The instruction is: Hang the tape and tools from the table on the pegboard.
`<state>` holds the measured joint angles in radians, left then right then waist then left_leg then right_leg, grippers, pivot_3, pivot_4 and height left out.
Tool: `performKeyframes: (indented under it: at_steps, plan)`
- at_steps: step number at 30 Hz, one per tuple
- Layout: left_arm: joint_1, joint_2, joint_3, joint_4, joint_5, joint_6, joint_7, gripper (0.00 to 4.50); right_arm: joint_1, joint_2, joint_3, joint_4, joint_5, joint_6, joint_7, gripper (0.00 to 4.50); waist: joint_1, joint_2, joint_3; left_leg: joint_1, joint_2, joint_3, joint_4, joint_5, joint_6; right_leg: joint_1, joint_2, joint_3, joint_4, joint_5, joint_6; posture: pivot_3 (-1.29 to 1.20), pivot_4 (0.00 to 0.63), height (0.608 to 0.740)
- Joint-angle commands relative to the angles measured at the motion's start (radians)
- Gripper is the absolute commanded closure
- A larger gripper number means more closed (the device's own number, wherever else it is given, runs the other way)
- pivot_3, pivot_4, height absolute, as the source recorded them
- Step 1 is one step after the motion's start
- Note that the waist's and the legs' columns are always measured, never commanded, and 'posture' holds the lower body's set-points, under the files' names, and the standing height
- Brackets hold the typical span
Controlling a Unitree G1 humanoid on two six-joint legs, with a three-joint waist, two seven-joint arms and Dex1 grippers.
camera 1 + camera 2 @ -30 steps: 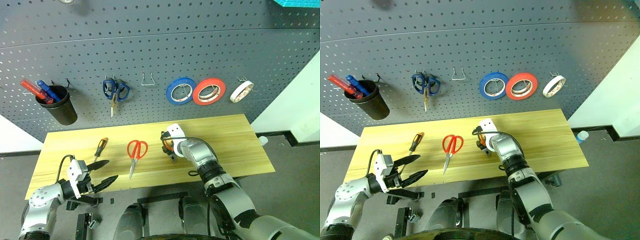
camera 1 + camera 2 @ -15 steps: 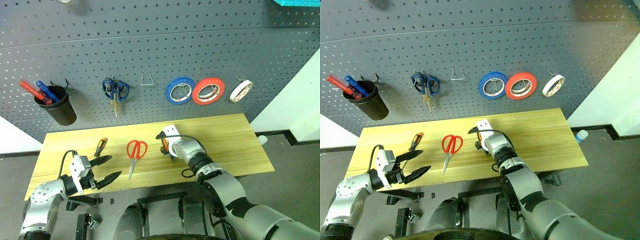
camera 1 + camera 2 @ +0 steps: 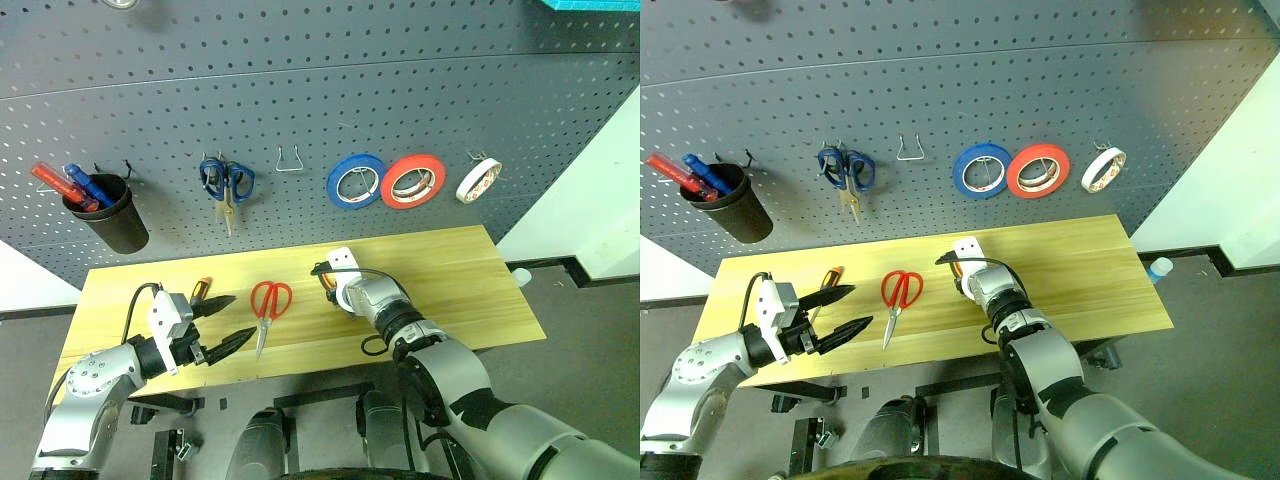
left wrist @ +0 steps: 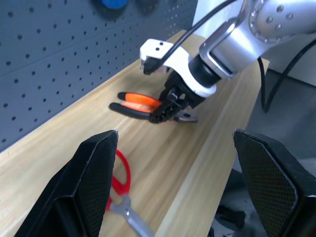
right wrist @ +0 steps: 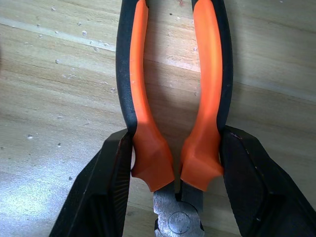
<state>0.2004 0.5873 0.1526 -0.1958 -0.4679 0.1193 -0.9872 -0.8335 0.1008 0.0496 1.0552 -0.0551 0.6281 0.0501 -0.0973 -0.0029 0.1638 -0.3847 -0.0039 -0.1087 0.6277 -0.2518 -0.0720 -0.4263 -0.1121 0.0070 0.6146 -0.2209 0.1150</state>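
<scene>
**Tape hung, three tools left on the desk**

Already the small cream roll of tape [image 3: 476, 181] hangs on the dark grey perforated pegboard [image 3: 320, 90]. On the light wooden desk [image 3: 470, 290] remain the orange-and-black-handled screwdriver [image 3: 201, 290], the red-handled scissors [image 3: 266, 306] and the orange-and-black-handled pliers [image 5: 173, 108], which the right end effector [image 5: 175, 182] grips by both handles. The left end effector [image 3: 222, 322] hovers wide open, empty.

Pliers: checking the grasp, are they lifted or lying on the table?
Lying on the table: pliers rest flat on the wood.
</scene>
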Motion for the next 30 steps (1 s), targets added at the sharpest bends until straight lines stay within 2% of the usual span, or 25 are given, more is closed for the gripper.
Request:
performKeyframes:
  at_steps: [1,6,9,13,16,21,27,30]
  plan:
    - [0.01,-0.008,0.052,-0.048,-0.027,-0.013,0.033,0.6,0.086,-0.044,0.11,-0.159,-0.061,-0.092,0.106,2.24,0.001,0.0,0.0,0.0,0.0,0.0,0.0,0.0,0.0,0.0,0.0,0.0,0.0,0.0,0.0,-0.04,0.145,0.73]
    - [0.057,-0.076,0.132,-0.078,-0.079,-0.049,0.089,0.6,0.311,-0.254,0.321,-0.634,-0.156,-0.375,0.34,2.24,0.003,0.004,0.006,-0.005,0.0,0.0,0.0,0.0,0.0,-0.002,-0.001,0.0,-0.002,-0.001,0.002,-0.05,0.148,0.73]
    - [0.05,-0.127,0.182,-0.054,-0.065,-0.151,0.12,0.6,0.393,-0.342,0.332,-0.86,-0.112,-0.497,0.452,2.24,-0.001,0.002,0.011,-0.006,0.0,0.0,0.0,0.0,0.0,-0.004,0.0,0.0,-0.001,-0.001,0.003,-0.06,0.147,0.73]
    - [-0.037,-0.183,0.234,-0.033,-0.109,-0.226,0.162,0.6,0.399,-0.365,0.29,-1.029,-0.048,-0.572,0.511,2.24,0.002,-0.001,0.013,-0.004,0.001,-0.002,0.001,0.0,0.0,-0.004,0.003,0.0,0.0,0.0,0.001,-0.06,0.145,0.73]
    - [-0.125,-0.206,0.268,0.005,-0.149,-0.258,0.188,0.6,0.338,-0.331,0.245,-1.062,0.006,-0.587,0.513,2.24,0.004,-0.002,0.013,-0.003,0.001,-0.003,0.003,0.0,0.0,-0.001,0.003,0.0,0.0,0.0,0.001,-0.06,0.14,0.73]
    - [-0.211,-0.19,0.289,0.07,-0.152,-0.29,0.184,0.6,0.168,-0.251,0.16,-1.074,0.106,-0.564,0.494,2.24,0.011,-0.003,0.013,-0.004,0.001,-0.003,0.003,0.0,-0.001,-0.002,0.003,0.0,-0.001,0.003,-0.002,-0.06,0.138,0.73]
    - [-0.231,-0.174,0.281,0.179,-0.131,-0.335,0.134,0.6,-0.096,-0.139,0.032,-0.848,0.159,-0.592,0.363,2.24,0.011,-0.003,0.014,-0.004,0.002,-0.003,0.0,0.0,-0.001,-0.004,0.005,0.0,0.0,0.005,0.001,-0.07,0.129,0.73]
    - [-0.238,-0.18,0.275,0.206,-0.145,-0.34,0.108,0.6,-0.179,-0.095,-0.007,-0.704,0.18,-0.664,0.347,2.24,0.012,-0.003,0.014,-0.005,0.002,-0.003,0.001,0.0,-0.001,-0.004,0.005,0.0,0.0,0.005,0.0,-0.06,0.126,0.73]
